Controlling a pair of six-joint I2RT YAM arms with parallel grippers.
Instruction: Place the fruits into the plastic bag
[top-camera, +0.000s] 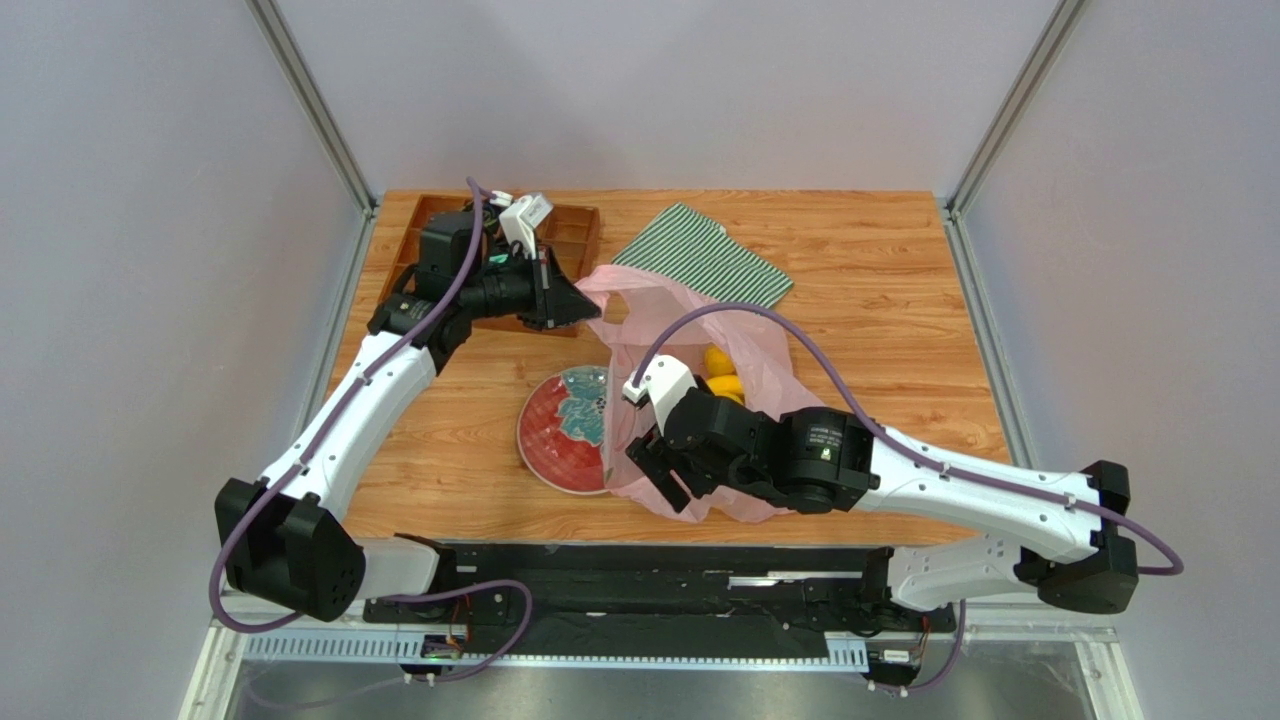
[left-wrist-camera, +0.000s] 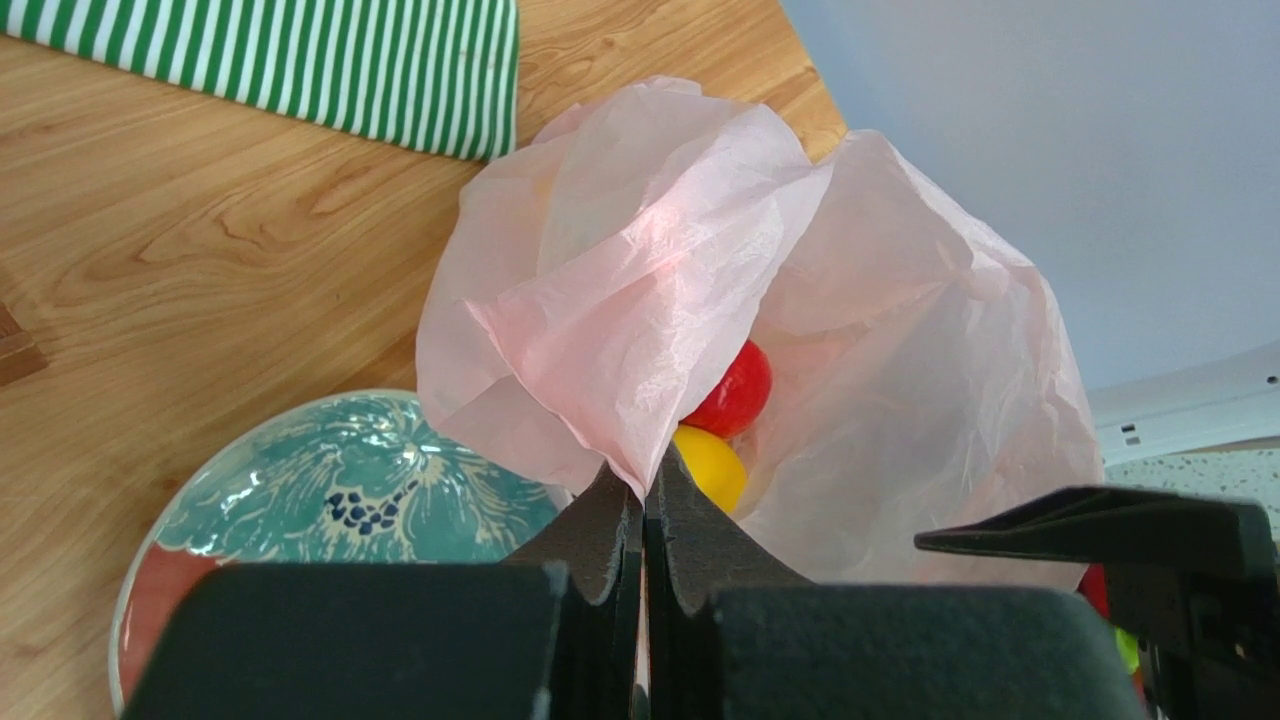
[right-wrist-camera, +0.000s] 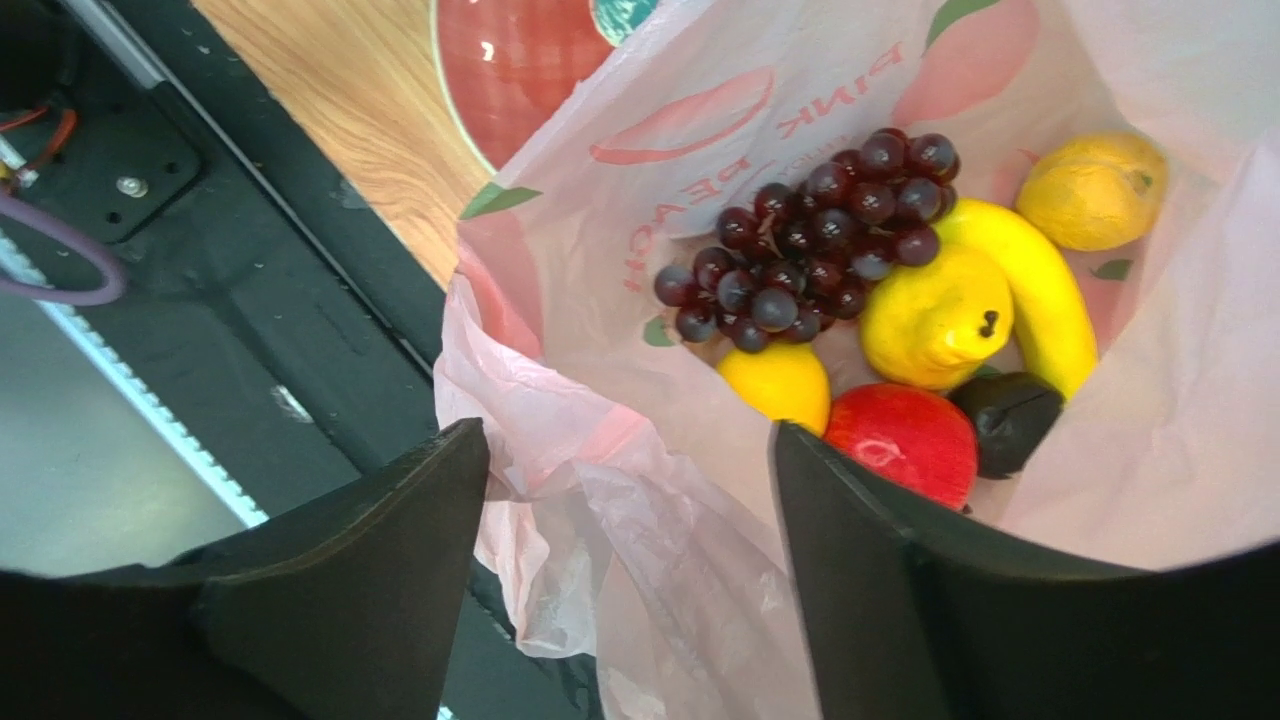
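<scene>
left gripper (left-wrist-camera: 646, 488) — pinching plastic bag (left-wrist-camera: 616, 270) | right gripper (right-wrist-camera: 624, 450) — spread wide | grape bunch (right-wrist-camera: 812, 248): right wrist view only

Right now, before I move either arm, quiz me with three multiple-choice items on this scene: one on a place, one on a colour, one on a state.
1. Where is the grape bunch?
A on the plate
B in the pink plastic bag
C on the bare table

2. What colours stripe the folded cloth?
A blue and white
B green and white
C red and yellow

3. How is the left tool?
A wide open
B shut on a banana
C shut on the bag's edge

Answers:
1 B, the right wrist view shows the grapes lying inside the bag.
2 B, green and white stripes show in the top and left wrist views.
3 C, the left wrist view shows it pinching a fold of pink plastic.
</scene>
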